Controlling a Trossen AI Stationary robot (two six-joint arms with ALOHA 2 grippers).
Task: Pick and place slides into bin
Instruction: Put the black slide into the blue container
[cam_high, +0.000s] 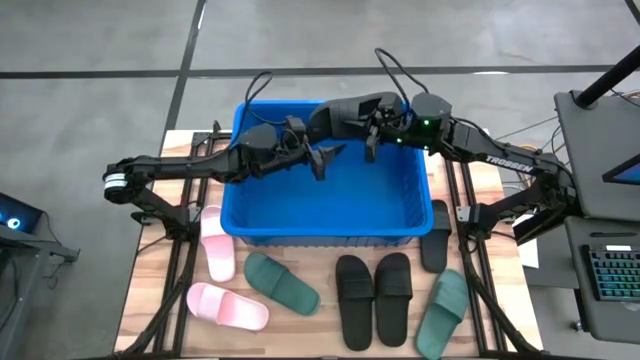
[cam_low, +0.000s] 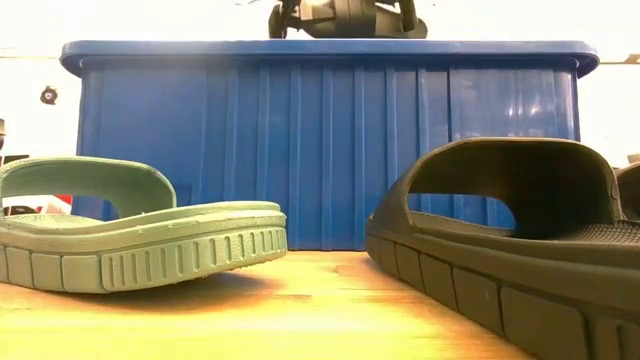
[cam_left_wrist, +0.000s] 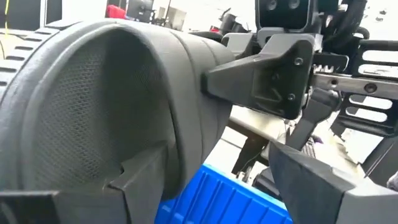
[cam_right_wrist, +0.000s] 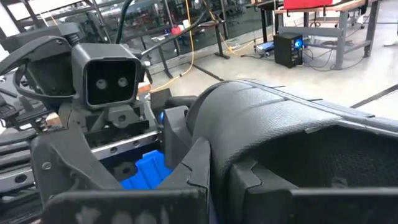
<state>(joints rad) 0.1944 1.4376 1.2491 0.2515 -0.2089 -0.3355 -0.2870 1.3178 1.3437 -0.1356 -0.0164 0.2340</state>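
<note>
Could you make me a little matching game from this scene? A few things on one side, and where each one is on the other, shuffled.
Things:
1. held black slide
2. pink pair
3. blue bin
4. left pincer

Places or states:
a. on the table, by the bin's left front corner
b. open, over the bin, beside the held slide
c. in the air above the bin's far rim, clamped in the right pincer
d. on the table between the two arms, nothing inside it

Pairs: 1-c, 2-a, 3-d, 4-b
</note>
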